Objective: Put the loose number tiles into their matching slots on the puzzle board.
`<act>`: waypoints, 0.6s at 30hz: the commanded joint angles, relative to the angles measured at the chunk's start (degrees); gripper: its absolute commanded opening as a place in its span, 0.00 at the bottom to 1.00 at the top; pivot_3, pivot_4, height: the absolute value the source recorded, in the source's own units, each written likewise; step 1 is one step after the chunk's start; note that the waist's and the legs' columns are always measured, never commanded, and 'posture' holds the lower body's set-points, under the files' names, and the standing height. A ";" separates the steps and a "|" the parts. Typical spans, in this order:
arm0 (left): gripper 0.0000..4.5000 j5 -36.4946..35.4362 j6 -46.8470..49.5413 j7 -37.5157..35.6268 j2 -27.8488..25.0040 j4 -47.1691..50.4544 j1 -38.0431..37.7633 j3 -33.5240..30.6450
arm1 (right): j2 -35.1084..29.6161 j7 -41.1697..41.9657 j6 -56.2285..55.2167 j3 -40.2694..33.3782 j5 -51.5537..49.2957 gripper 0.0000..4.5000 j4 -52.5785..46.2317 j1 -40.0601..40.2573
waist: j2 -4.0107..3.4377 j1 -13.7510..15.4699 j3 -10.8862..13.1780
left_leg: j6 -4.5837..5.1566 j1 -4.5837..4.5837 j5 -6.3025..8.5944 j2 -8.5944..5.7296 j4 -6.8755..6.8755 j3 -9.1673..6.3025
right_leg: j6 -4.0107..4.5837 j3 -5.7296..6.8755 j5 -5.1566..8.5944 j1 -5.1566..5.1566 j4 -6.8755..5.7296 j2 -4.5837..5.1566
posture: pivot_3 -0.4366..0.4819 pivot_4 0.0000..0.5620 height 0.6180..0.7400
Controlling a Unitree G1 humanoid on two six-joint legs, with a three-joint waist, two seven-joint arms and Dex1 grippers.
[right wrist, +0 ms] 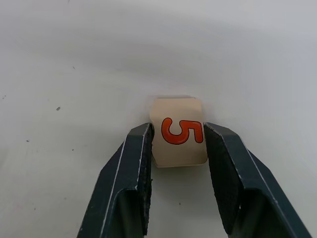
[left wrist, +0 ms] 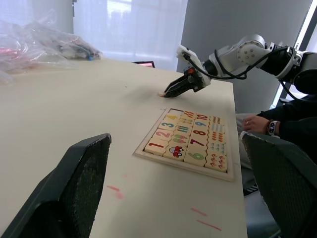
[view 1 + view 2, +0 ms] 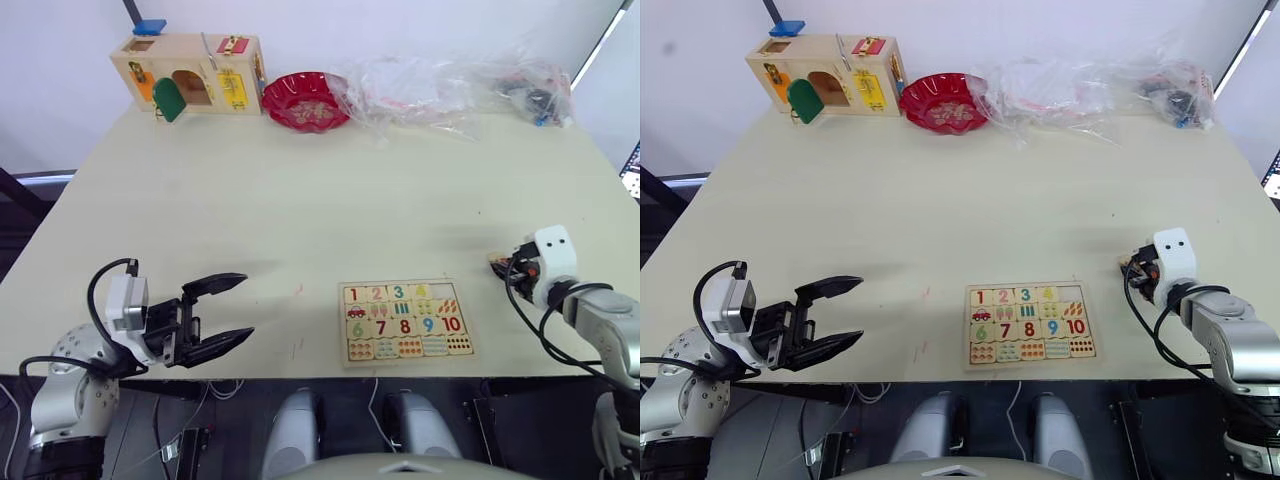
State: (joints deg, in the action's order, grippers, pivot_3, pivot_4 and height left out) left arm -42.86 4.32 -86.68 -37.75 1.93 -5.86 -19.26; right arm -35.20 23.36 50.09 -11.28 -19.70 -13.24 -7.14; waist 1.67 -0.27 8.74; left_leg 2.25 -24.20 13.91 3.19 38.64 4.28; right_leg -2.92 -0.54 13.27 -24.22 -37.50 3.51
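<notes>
One tile is left loose, and it is being dealt with at the right edge of the table point(image 3: 300, 200).

Starting at the left: the left gripper point(image 3: 215, 318) is held released, its two black fingers spread wide over the table's near corner, well apart from the board. Nothing is carried in it; it appears to be parked clear so the work on the other side is not crowded.

In the middle, near the front edge, the puzzle board point(image 3: 405, 321) is lying flat. Along its top row the tiles 1, 2, 3 and 4 are seated, while the last slot point(image 3: 448, 291), at the right end, looks unfilled — judged to be the home for the 5.

At the right, the right gripper point(image 1: 178, 136) is lowered to the table just beside the board. The 5 tile point(image 1: 178, 133) is flanked by both fingers point(image 1: 130, 163), each pressed against a side edge, so it is taken as grasped, though the tile looks to be resting on the table. Gripping by the side edges leaves the face readable and the bottom free to drop into the recess.
</notes>
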 commanded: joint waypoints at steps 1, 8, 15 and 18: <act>1.00 -0.24 -1.32 -1.14 0.19 -0.48 0.21 -0.79 | -0.22 -0.51 2.44 -1.00 0.14 0.37 0.51 1.29 | 0.00 0.00 0.00 | 0.00 0.00 0.00 0.00 0.00 0.00 | 0.00 0.00 0.00 0.00 0.00 0.00 | 0.48 0.27 1.00; 1.00 -0.31 -1.88 -1.67 0.36 -0.80 -0.07 -0.76 | -0.71 0.31 2.47 -1.04 0.05 0.37 0.32 1.47 | 0.00 0.02 0.00 | 0.00 0.00 0.00 0.03 -0.01 -0.01 | 0.00 0.01 0.00 0.00 0.01 0.04 | 0.48 0.27 1.00; 1.00 -0.28 -2.53 -2.76 0.46 -1.91 -0.32 -0.98 | -2.07 2.28 2.76 -1.44 -0.86 0.37 -0.95 2.33 | -0.01 0.01 0.01 | 0.00 0.00 0.00 0.05 -0.05 -0.01 | 0.00 0.02 0.00 0.00 0.05 0.06 | 0.48 0.27 1.00; 1.00 -0.36 -2.84 -2.96 0.61 -1.93 -0.66 -0.89 | -2.29 2.62 2.60 -1.52 -1.00 0.37 -0.74 2.67 | -0.01 0.01 0.01 | 0.00 0.00 0.00 0.06 -0.09 -0.01 | 0.00 0.03 0.00 0.00 0.10 0.06 | 0.48 0.27 1.00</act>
State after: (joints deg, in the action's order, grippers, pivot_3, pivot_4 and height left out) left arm -42.78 2.39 -88.67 -37.27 -0.70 -5.95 -19.25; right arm -36.80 25.42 51.30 -12.23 -20.62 -14.04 -5.96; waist 1.66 -0.26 8.75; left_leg 2.26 -24.20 13.91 3.24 38.55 4.27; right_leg -2.92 -0.51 13.27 -24.23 -37.39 3.58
